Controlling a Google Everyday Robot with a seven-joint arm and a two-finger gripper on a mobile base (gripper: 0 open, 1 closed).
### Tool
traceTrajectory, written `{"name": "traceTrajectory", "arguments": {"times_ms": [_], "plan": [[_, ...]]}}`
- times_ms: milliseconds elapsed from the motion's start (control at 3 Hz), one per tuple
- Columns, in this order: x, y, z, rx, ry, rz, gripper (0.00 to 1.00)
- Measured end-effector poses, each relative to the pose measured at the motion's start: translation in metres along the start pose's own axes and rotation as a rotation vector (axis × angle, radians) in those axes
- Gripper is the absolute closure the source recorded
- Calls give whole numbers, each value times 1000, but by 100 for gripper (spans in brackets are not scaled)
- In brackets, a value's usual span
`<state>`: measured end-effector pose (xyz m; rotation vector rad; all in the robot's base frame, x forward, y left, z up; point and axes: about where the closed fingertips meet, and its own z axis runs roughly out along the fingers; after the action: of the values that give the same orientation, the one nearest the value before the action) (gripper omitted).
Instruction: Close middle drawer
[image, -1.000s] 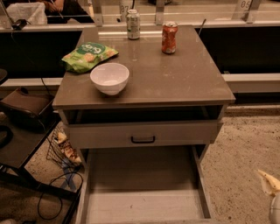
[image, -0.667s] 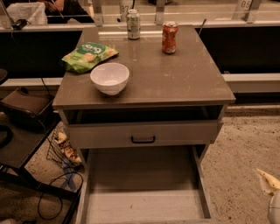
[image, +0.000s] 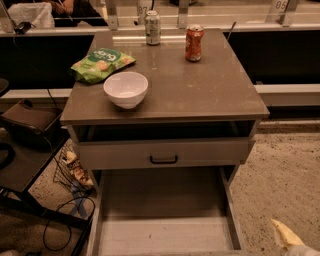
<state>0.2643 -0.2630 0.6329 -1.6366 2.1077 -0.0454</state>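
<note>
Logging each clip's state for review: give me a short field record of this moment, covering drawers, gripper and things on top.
middle drawer: pulled far out, inside bare
upper drawer: slightly out, black handle showing
gripper: lower right corner of view, apart from the middle drawer
cabinet top: white bowl, green snack bag, silver can, orange can
task status: not yet closed
</note>
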Motion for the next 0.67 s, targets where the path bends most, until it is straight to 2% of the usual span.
{"name": "traceTrajectory", "arguments": {"times_ms": [333,667], "plan": [[26,40,52,-27,28,-88,0],[53,74,91,-41,63,-150,16]]}}
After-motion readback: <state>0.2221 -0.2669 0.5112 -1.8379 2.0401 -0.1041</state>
